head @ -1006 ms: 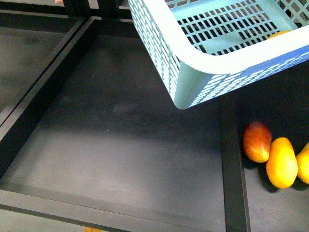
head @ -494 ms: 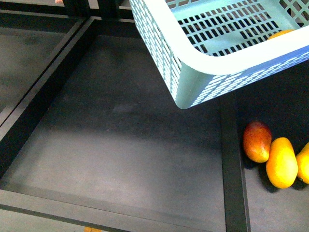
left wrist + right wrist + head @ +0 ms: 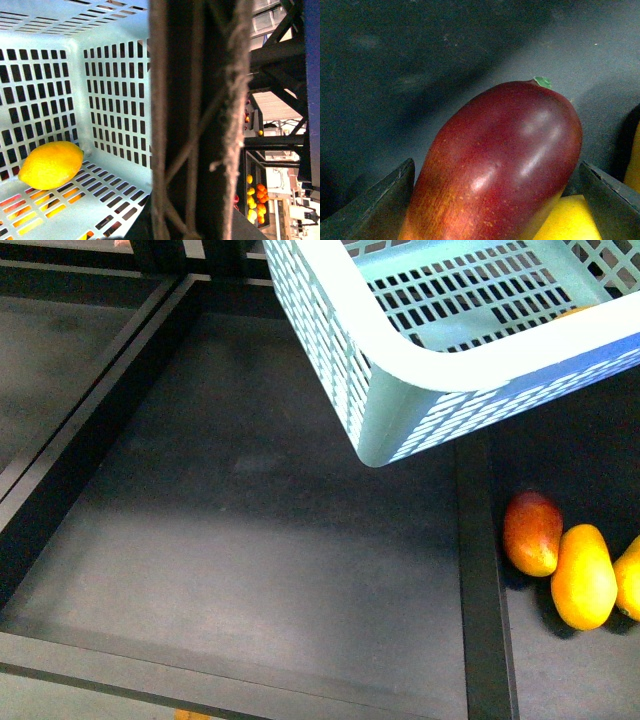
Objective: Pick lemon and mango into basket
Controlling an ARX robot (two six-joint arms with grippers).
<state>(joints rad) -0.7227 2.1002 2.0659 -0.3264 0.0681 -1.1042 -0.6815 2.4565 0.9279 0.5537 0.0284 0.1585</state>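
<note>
The pale turquoise basket (image 3: 400,390) hangs in the air at the top right of the front view, above the dark shelf. In the left wrist view its brown, cord-wrapped swing handle (image 3: 195,120) fills the middle, and my left gripper (image 3: 187,212) is shut on it, fingers hidden. The yellow lemon (image 3: 50,165) lies on the basket's slotted floor, and a sliver of the lemon (image 3: 580,310) shows in the front view. The right wrist view shows my right gripper (image 3: 497,200) shut on the dark red mango (image 3: 500,165), just over the dark shelf floor. Neither arm appears in the front view.
A red-and-orange mango (image 3: 531,532) and two yellow-orange mangoes (image 3: 584,576) lie in the right shelf bin. A dark divider (image 3: 480,580) separates it from the big middle bin (image 3: 250,520). Yellow fruit (image 3: 570,220) lies right beside the held mango.
The basket has swayed slightly right and then back left in the front view. The fruit on the shelf has not moved.
</note>
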